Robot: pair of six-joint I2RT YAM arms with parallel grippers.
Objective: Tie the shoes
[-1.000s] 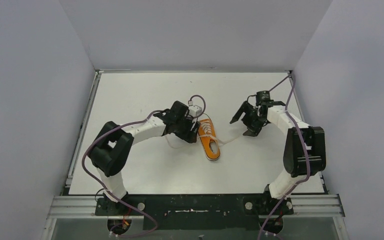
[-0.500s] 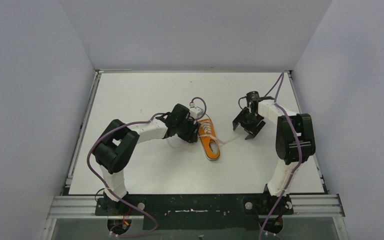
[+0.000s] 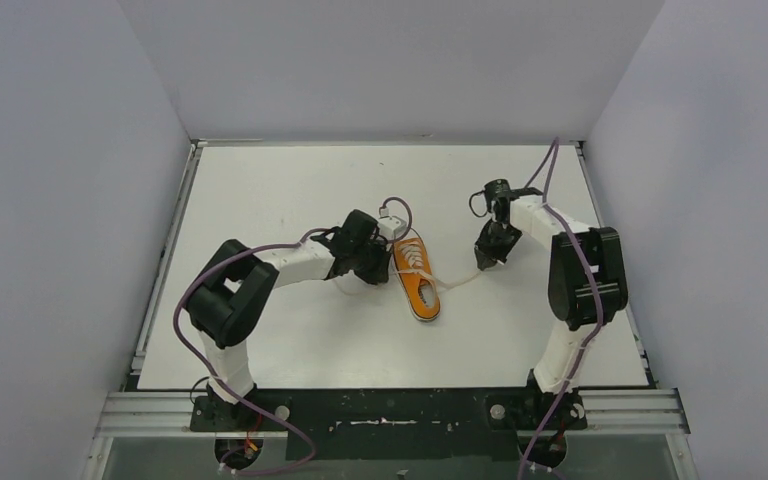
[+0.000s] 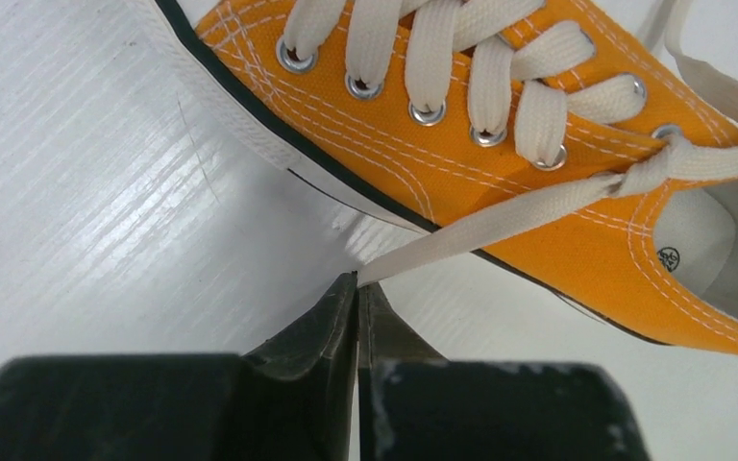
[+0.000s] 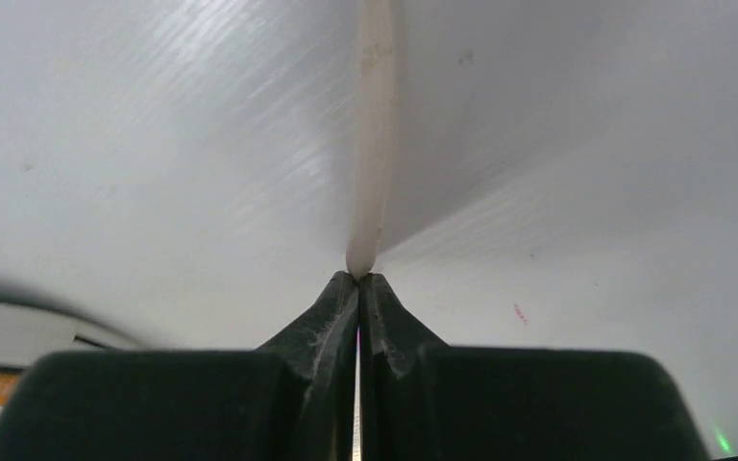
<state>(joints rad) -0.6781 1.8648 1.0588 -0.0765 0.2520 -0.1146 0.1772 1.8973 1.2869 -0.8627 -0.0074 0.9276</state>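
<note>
An orange sneaker (image 3: 417, 277) with a white sole lies mid-table, toe toward the back. In the left wrist view the shoe (image 4: 557, 182) fills the upper right, its white laces crossed once over the tongue. My left gripper (image 3: 372, 272) sits at the shoe's left side, shut on the left lace (image 4: 500, 221), which runs taut from the fingertips up to the crossing. My right gripper (image 3: 483, 264) is to the shoe's right, shut on the right lace (image 5: 370, 163), which stretches straight away from its tips over the table.
A white tabletop (image 3: 290, 190) is bounded by grey walls on three sides. A metal rail (image 3: 390, 408) with both arm bases runs along the near edge. Purple cables loop over each arm.
Both grippers have gone from open to shut, each closing on a lace end. The right gripper has dropped lower and turned toward the lace; the left arm hardly moved.
</note>
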